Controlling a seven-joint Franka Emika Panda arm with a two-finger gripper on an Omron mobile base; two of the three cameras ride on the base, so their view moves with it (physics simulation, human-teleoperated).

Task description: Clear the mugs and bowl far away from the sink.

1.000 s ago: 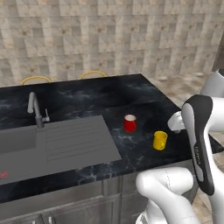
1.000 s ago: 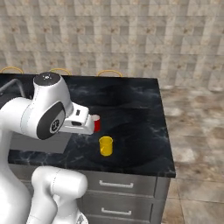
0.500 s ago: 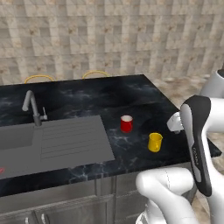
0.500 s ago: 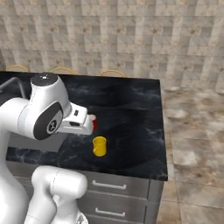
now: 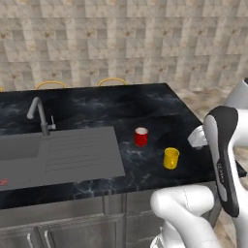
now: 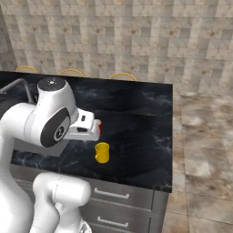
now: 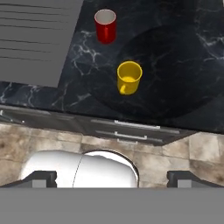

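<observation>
**Two mugs stand on the desk beside the sink; end effector open and empty**

A dark marbled desk [image 5: 97, 104] runs in front of a tiled stone wall. The grey sink [image 5: 19, 147] is recessed into its left part, with a ribbed drainboard [image 5: 82, 152] on the side nearer the mugs and an angular grey faucet [image 5: 39, 114] behind the basin.

The red mug [image 5: 141, 136] stands upright on the bare desk just past the drainboard's edge, its white inside visible from above. In the hand view the same red mug [image 7: 105, 25] sits close to the corner of the drainboard. The yellow mug [image 5: 170, 158] stands upright a little further from the sink and closer to the front edge of the desk, near the red one but not touching it. In the right base view the yellow mug [image 6: 102, 152] is plainly visible, while the red mug [image 6: 99, 129] is mostly hidden behind the arm, with only a thin red sliver showing.

The end effector [image 7: 113, 178] hangs above the front of the desk and the cabinet drawers, looking down at both mugs. Its two dark fingertips [image 7: 41, 178] stand far apart at the bottom of the hand view, jaws wide, with nothing between them.
</observation>
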